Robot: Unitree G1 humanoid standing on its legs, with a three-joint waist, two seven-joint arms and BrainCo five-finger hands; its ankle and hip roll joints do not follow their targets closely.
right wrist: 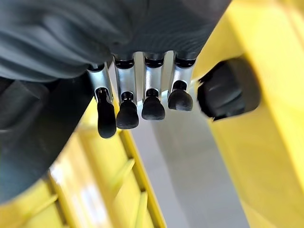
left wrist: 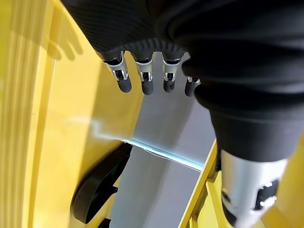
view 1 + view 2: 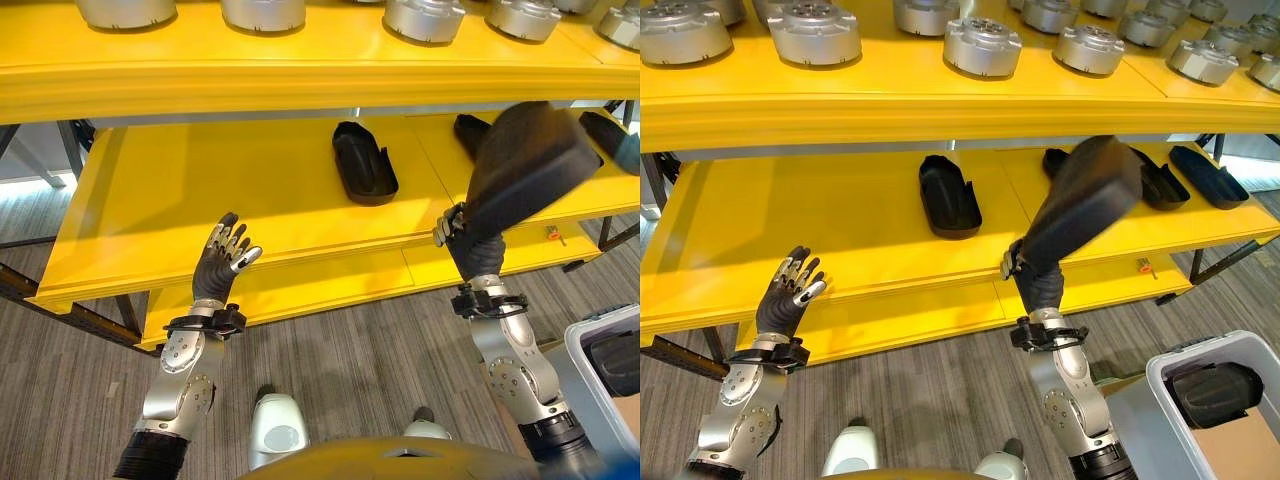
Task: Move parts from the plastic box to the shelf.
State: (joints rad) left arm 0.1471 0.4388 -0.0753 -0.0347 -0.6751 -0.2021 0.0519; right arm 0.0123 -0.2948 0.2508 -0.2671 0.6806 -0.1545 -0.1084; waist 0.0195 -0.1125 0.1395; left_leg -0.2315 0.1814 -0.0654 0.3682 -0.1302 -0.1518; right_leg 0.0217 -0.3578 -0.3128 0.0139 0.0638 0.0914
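The right hand [image 3: 1025, 262] grips the low end of a black part [image 3: 1085, 205], raised tilted over the shelf [image 3: 840, 235] front; the left hand [image 3: 222, 262] is held out open, holding nothing. The part looks stiff, light and smooth, so an end grip may let it swing; a mid-body hold seems safer.

The left hand [image 3: 222, 262] is reaching forward, fingers straight and slightly spread. The right hand [image 3: 1025, 262] is held out on a roughly level forearm, fingers curling round a dark part.
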